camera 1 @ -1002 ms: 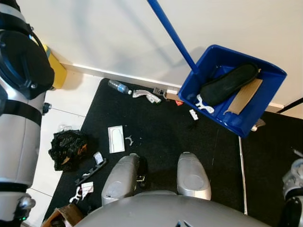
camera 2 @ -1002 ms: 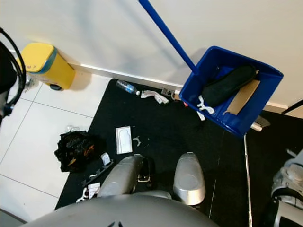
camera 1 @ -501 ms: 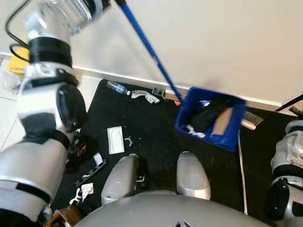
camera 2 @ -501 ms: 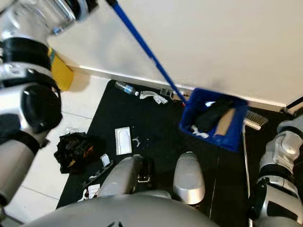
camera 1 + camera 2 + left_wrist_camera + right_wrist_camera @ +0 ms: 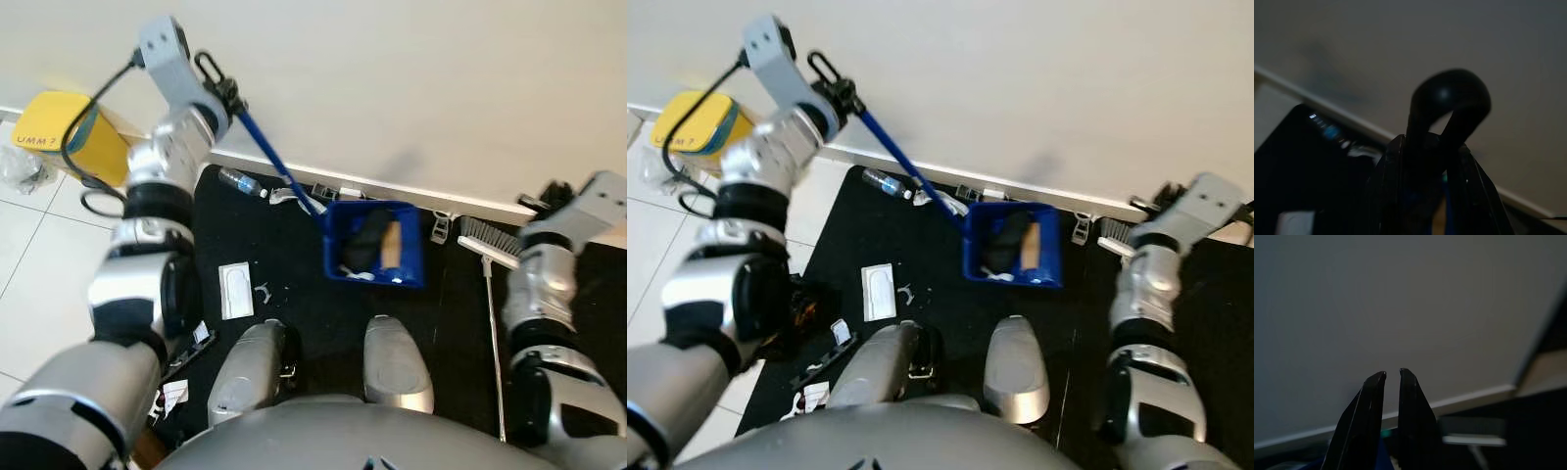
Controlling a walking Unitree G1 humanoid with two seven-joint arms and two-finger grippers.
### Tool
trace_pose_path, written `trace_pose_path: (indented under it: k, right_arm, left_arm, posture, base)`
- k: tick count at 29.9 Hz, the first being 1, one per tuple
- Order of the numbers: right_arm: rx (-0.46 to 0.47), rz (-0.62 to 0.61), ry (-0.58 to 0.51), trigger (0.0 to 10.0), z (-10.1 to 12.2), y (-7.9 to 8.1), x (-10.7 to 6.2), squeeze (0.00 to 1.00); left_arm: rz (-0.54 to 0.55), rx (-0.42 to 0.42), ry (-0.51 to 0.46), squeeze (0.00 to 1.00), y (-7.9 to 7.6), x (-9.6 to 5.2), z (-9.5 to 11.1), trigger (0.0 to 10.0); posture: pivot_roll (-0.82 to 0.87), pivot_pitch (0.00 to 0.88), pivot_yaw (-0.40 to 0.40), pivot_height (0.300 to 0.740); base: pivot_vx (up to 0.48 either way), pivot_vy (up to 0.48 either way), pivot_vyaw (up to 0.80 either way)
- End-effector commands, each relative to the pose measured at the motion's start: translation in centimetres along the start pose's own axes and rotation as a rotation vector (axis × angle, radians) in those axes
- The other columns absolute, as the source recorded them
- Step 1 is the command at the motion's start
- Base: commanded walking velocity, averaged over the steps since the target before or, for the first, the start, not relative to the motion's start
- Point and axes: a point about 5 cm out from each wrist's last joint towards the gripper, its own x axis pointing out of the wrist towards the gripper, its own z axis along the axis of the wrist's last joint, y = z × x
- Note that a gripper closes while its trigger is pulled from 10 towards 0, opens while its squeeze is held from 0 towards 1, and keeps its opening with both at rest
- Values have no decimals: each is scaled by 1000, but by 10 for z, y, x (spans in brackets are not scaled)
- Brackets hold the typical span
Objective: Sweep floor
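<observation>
left gripper (image 5: 217,93) clamped on the blue dustpan handle (image 5: 276,168) up near the wall – dustpan (image 5: 373,243) hangs above the black mat (image 5: 294,284) by the baseboard, holding a black item and cardboard. right gripper (image 5: 1392,375) raised toward the wall, fingers a narrow slit apart, holding nothing – broom (image 5: 487,257) lies on the mat just beside it

A glossy blue plastic dustpan (image 5: 374,243) hangs above a matt black mat (image 5: 294,284) beside smooth, pale floor tiles (image 5: 39,284).
</observation>
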Motion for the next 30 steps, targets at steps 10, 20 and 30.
trace_pose_path:
  k: [10, 20, 30]
  right_arm:
    - [7, 106, 12, 10000, -5, 35, -2, 0]
    - [11, 102, 4, 10000, -2, 34, 0, 0]
    - [9, 114, 4, 10000, -2, 40, -1, 0]
  left_arm:
    - [30, 246, -91, 0, -10, -6, -28, 10000]
    - [88, 249, -47, 0, -4, -6, -48, 10000]
    - [133, 350, 27, 0, 9, -6, -58, 10000]
  posture:
    - [-32, 0, 70, 740]
    - [-36, 0, 71, 740]
    - [-40, 0, 75, 740]
  base:
    - [0, 0, 0]
    - [0, 0, 0]
    - [0, 0, 0]
